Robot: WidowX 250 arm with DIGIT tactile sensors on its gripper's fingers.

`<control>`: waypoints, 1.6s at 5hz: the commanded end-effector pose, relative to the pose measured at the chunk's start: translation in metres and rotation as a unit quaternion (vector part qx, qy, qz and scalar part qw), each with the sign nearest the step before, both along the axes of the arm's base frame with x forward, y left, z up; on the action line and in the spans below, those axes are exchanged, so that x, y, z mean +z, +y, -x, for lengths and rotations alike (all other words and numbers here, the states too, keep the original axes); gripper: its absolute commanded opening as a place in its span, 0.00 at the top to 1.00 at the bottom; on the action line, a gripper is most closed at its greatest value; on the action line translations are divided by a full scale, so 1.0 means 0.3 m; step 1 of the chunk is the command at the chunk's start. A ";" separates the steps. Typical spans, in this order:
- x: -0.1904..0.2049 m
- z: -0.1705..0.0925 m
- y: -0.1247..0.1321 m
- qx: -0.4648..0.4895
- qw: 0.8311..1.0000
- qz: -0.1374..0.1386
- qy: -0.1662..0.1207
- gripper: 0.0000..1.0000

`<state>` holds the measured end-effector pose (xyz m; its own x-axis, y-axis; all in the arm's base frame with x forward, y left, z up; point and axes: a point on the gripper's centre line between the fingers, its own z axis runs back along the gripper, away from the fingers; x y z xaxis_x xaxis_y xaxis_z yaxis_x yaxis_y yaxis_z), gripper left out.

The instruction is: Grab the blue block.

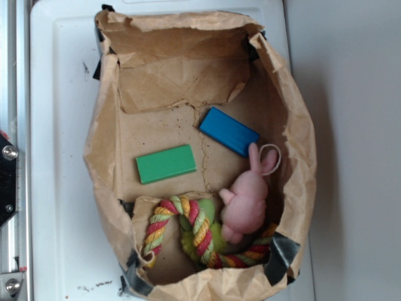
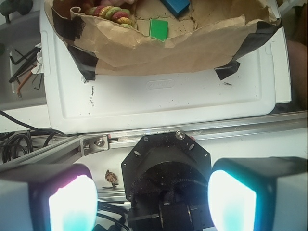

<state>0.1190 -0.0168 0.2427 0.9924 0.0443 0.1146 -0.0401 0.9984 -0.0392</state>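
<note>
The blue block (image 1: 229, 131) lies flat on the floor of a brown paper bag (image 1: 103, 157), angled, toward the bag's right side. A pink plush rabbit's ear almost touches its lower right corner. In the wrist view only a corner of the blue block (image 2: 176, 6) shows at the top edge, far beyond the bag's near wall. My gripper (image 2: 151, 202) is open, its two glowing fingers spread wide with nothing between them. It hovers over the robot's base, well short of the bag. The gripper is out of the exterior view.
A green block (image 1: 165, 163) lies left of the blue one. A pink plush rabbit (image 1: 246, 199) and a striped rope toy (image 1: 188, 229) fill the bag's lower end. The bag sits on a white tray (image 2: 159, 98). Tools (image 2: 21, 67) lie off to the left.
</note>
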 end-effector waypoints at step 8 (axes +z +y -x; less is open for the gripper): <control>-0.194 -0.564 0.112 -0.168 0.982 -0.025 -0.085 0.00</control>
<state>0.2821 0.0144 0.1675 0.9226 -0.3056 0.2352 0.3145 0.9492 -0.0006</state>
